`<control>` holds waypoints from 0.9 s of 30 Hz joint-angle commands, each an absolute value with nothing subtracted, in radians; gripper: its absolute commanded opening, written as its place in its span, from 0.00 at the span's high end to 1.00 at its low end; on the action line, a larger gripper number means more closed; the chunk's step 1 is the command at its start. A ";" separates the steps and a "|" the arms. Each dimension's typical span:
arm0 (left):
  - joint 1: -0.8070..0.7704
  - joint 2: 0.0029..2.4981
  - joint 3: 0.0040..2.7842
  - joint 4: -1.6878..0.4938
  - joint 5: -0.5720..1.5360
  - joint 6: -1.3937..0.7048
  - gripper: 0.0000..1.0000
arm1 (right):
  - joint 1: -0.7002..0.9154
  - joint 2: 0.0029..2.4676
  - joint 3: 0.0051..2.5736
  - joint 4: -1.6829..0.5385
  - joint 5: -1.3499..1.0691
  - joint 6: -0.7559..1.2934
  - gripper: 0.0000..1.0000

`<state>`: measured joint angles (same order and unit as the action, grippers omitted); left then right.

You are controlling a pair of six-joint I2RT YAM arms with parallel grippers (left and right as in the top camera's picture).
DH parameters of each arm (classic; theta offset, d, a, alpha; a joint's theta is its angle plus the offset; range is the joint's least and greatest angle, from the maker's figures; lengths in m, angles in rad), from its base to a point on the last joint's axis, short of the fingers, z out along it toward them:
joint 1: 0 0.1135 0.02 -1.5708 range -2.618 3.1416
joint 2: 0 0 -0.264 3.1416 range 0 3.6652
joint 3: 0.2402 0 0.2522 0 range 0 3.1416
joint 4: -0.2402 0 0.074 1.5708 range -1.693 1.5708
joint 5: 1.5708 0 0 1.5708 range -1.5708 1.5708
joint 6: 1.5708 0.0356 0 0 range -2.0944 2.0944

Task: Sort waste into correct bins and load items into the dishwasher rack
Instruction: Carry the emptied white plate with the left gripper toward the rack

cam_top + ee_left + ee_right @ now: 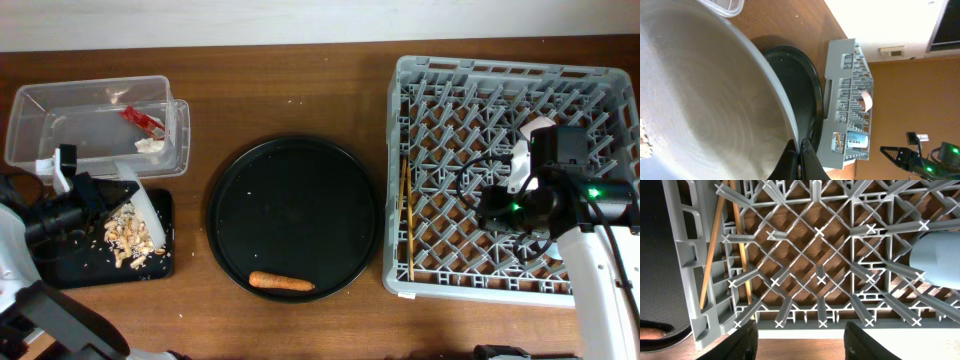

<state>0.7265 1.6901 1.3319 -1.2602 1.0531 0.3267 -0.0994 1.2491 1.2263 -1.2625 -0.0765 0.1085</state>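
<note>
My left gripper point(100, 192) point(801, 150) is shut on the rim of the pale round plate point(143, 200) point(705, 90) and holds it tilted over the shallow black tray point(70, 265), where beige food scraps point(132, 238) lie. The clear tub point(60, 100) holds the red wrapper point(142, 120) and the white tissue wad point(150, 146). The carrot point(281, 283) lies on the round black tray point(290, 190). My right gripper point(492, 208) point(801, 335) is open and empty above the grey rack point(400, 100) point(680, 255). The rack holds two chopsticks point(407, 215) point(715, 245) and the light-blue cup point(937, 257) point(857, 138).
What looks like the white cup point(535, 130) shows in the rack beside my right arm, partly hidden. The rack point(840, 80) has many upright pegs. The brown table point(290, 90) runs to a wall at the back.
</note>
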 commanded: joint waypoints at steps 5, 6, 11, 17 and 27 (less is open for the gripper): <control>0.736 1.658 1.324 -1.348 1.198 0.457 1.00 | -0.105 1.243 1.222 -1.256 -0.074 0.108 0.45; 0.736 1.655 1.324 -1.303 1.172 0.475 1.00 | -0.105 1.243 1.222 -1.256 -0.074 0.108 0.45; 0.729 1.652 1.324 -1.353 1.171 0.443 1.00 | -0.105 1.243 1.222 -1.255 -0.074 0.108 0.45; 0.457 1.546 1.324 -1.333 1.163 0.436 1.00 | -0.105 1.243 1.222 -1.252 -0.074 0.108 0.45; -0.276 1.539 1.324 -0.226 0.942 -0.294 1.00 | -0.186 1.243 1.222 -1.345 0.106 0.272 0.45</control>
<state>-0.1619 1.5555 1.3117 -0.3466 1.0637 -0.0967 -0.1436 1.2499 1.2205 -1.3289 0.0742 0.2405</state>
